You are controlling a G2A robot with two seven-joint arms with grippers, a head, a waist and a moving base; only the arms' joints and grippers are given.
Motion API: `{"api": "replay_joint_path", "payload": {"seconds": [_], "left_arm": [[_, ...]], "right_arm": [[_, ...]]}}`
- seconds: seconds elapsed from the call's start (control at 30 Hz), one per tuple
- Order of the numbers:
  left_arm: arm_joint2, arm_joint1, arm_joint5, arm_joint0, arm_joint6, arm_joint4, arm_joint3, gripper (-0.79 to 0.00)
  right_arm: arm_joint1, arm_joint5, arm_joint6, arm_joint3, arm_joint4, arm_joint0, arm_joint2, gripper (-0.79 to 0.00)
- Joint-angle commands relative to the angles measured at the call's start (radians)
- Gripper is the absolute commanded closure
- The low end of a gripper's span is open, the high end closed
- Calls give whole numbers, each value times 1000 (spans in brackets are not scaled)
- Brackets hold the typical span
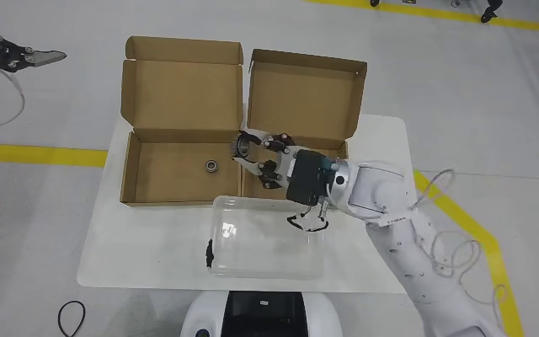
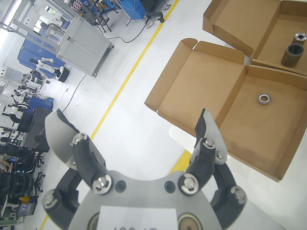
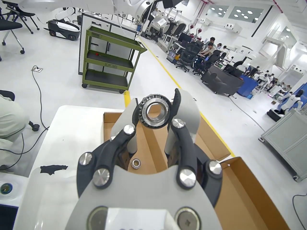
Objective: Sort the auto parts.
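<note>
Fingers (image 2: pixel 57 132) of the left gripper (image 2: pixel 130 120) are spread wide with nothing between them; fingers (image 3: pixel 187 111) of the right gripper (image 3: pixel 155 107) are clamped on a roller bearing (image 3: pixel 154 113).

Left fingers hang beyond the left side of the table (image 1: pixel 118 244), over the floor, well apart from every part. To their right sits the left cardboard box (image 1: pixel 168 177), lid back, with a small bearing (image 1: pixel 210 165) lying flat inside. Right fingers hover above the walls where that box meets the right cardboard box (image 1: pixel 303 97), pinching the roller bearing by its outer rim; the small bearing lies below them, to their left. A dark sleeve and a smaller, bright silver metal part stand upright in the right box. A clear plastic tub (image 1: pixel 268 244) lies near the right fingers, on the robot's side of the boxes.
</note>
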Motion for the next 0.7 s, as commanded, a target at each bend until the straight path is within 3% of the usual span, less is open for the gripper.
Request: {"api": "replay_joint_path", "payload": {"seconds": [0.0, 0.23, 0.67], "left_arm": [[0, 0, 0, 0, 0, 0, 0, -785], [0, 0, 0, 0, 0, 0, 0, -785], [0, 0, 0, 0, 0, 0, 0, -785]], "right_arm": [[-1, 1, -23, 29, -16, -5, -16, 0], [-14, 25, -68, 144, -62, 7, -86, 0], [-96, 141, 101, 419, -39, 177, -289, 0]]}}
